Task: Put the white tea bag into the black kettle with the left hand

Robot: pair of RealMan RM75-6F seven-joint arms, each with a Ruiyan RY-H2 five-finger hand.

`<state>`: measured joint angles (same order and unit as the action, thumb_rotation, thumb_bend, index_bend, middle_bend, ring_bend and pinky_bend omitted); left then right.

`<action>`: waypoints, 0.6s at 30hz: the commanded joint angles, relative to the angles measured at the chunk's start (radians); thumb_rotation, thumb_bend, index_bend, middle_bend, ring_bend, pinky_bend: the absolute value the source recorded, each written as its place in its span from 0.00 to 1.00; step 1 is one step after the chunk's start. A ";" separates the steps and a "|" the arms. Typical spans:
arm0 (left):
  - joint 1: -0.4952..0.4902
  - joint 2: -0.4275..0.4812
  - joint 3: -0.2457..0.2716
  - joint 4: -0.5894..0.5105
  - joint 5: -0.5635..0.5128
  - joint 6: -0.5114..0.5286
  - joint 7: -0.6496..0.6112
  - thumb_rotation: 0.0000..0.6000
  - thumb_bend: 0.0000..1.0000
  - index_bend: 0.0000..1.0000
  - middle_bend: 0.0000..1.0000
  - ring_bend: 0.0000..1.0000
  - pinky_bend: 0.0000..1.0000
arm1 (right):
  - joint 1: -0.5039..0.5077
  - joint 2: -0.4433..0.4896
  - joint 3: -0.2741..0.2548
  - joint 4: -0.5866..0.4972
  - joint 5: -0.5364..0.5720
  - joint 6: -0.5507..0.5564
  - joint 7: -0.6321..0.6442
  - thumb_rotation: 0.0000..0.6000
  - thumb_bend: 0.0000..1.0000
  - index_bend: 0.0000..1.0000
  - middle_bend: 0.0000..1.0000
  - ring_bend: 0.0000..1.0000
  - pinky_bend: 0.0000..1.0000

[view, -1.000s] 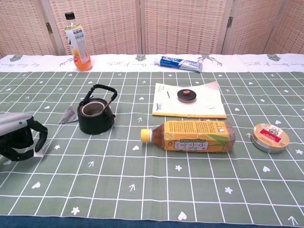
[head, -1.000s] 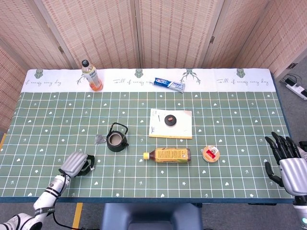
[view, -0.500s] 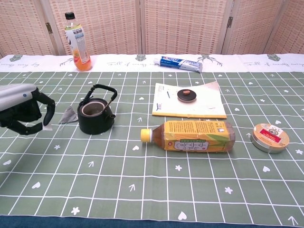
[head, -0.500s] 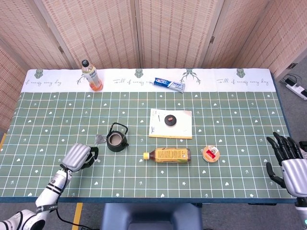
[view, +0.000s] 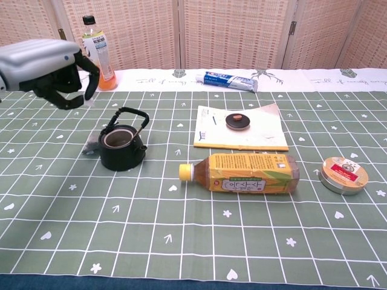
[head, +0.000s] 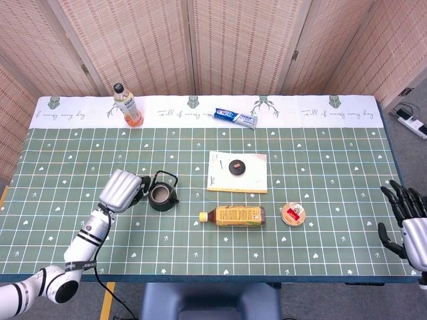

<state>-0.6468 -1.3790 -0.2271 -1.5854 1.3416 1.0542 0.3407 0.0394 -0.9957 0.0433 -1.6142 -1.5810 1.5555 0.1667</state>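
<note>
One small grey-white tea bag (view: 91, 147) hangs by its string just left of the one round black kettle (view: 123, 147). Above them, the left hand (view: 51, 66) curls its fingers, holding the string. The right hand (head: 408, 223) is spread, empty, far right.

A staged demo room: folding woven screens (head: 220, 40) enclose a table under a printed green tablecloth (head: 320, 167).
</note>
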 commanded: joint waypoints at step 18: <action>-0.138 0.018 -0.098 0.035 -0.108 -0.046 0.038 1.00 0.43 0.63 1.00 1.00 1.00 | 0.010 0.003 0.020 0.012 0.050 -0.032 0.015 1.00 0.54 0.00 0.00 0.00 0.00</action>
<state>-0.7810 -1.3626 -0.3237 -1.5471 1.2361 1.0076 0.3750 0.0493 -0.9924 0.0631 -1.6024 -1.5307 1.5238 0.1819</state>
